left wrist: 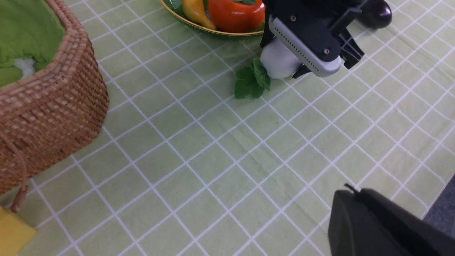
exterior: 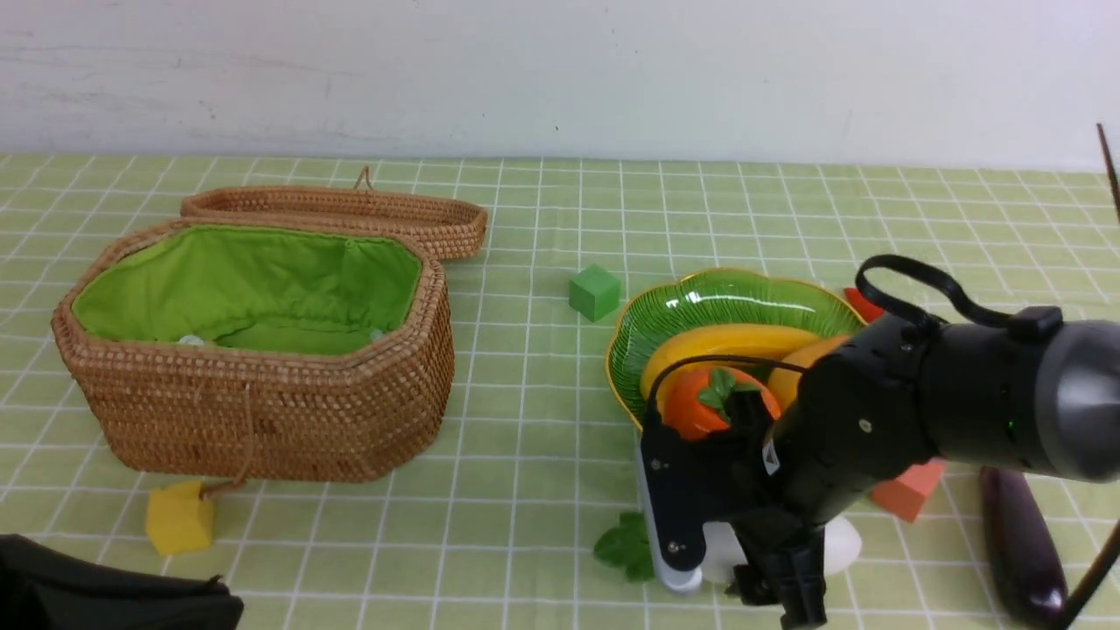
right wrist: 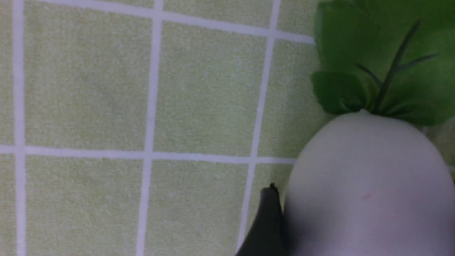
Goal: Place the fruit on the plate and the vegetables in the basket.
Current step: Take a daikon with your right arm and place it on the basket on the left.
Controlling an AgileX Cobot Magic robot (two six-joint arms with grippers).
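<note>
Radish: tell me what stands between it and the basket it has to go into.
Nothing visible. Only bare checked cloth lies between the radish and the basket, whose lid lies open behind it. The yellow cube sits by the basket's front wall, off that line.

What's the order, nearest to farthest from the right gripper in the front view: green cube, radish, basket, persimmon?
1. Radish, between the right gripper's jaws.
2. Persimmon, on the plate just beyond.
3. Green cube, farther back, left.
4. Basket, far left.

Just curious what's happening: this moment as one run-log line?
right tool: astride radish on table, grip unclear | plate: banana, persimmon, mango | eggplant: on table | basket: open
</note>
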